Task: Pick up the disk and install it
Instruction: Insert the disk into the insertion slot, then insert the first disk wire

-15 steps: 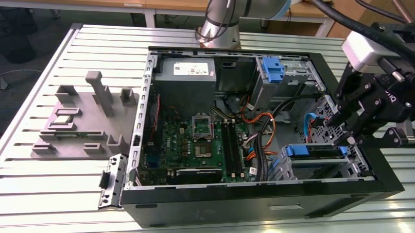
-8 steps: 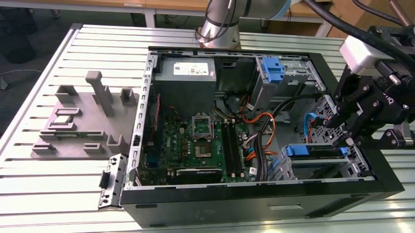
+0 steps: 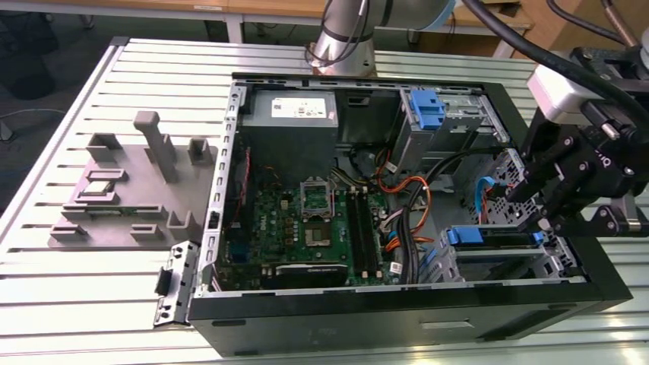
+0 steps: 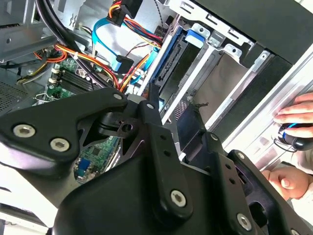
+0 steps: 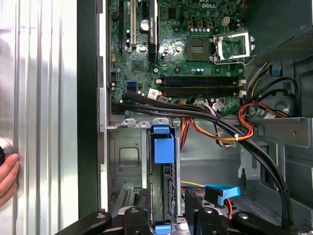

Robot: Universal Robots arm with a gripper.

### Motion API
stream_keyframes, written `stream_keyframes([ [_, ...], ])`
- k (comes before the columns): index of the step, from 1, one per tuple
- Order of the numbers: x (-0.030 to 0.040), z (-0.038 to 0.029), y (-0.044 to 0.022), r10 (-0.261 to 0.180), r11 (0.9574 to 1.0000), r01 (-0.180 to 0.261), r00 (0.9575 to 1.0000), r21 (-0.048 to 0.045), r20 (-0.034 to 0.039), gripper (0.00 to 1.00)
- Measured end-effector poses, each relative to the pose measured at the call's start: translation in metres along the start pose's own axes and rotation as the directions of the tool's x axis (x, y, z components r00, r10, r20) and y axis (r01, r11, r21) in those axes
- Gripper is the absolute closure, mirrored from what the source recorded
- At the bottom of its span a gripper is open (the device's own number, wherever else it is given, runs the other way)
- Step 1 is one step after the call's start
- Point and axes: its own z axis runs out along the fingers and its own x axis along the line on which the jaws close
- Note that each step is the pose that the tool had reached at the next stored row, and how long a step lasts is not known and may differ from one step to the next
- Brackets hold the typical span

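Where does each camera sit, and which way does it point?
Exterior view: off the arm, raised, looking down into the open case on the table; arm and hand show.
First wrist view: on the wrist, looking along the hand into the case, at the disk edge-on in the cage and the motherboard; hand parts show.
Second wrist view: on the wrist, slanting across the hand's black links toward the cage.
Shared: all three show the motherboard; both wrist views show the disk.
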Motion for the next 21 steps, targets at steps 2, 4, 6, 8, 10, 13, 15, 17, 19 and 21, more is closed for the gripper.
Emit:
stream_keyframes([
  [2, 0.0000, 0.0006, 0.0005, 0.000, 1.0000, 0.000, 1.0000, 0.0000, 0.0002, 0.58],
  [4, 0.0001, 0.0015, 0.0008, 0.000, 1.0000, 0.000, 1.0000, 0.0002, 0.0002, 0.58],
  [6, 0.0001, 0.0019, 0.0009, 0.000, 1.0000, 0.000, 1.0000, 0.0002, 0.0001, 0.58],
  [8, 0.0002, 0.0025, 0.0009, 0.000, 1.0000, 0.000, 1.0000, 0.0002, 0.0002, 0.58],
  [10, 0.0003, 0.0045, 0.0009, 0.000, 1.0000, 0.000, 1.0000, 0.0002, 0.0003, 0.58],
  [13, 0.0004, 0.0055, 0.0009, 0.000, 1.0000, 0.000, 1.0000, 0.0002, 0.0001, 0.58],
  [15, 0.0004, 0.0057, 0.0008, 0.000, 1.0000, 0.000, 1.0000, 0.0002, 0.0002, 0.58],
  [17, 0.0004, 0.0057, 0.0008, 0.000, 1.0000, 0.000, 1.0000, 0.0002, 0.0001, 0.58],
  [19, 0.0004, 0.0058, 0.0009, 0.000, 1.0000, 0.000, 1.0000, -0.0022, 0.0000, 0.58],
  [21, 0.0004, 0.0058, 0.0009, 0.000, 1.0000, 0.000, 1.0000, -0.0047, -0.0003, 0.58],
])
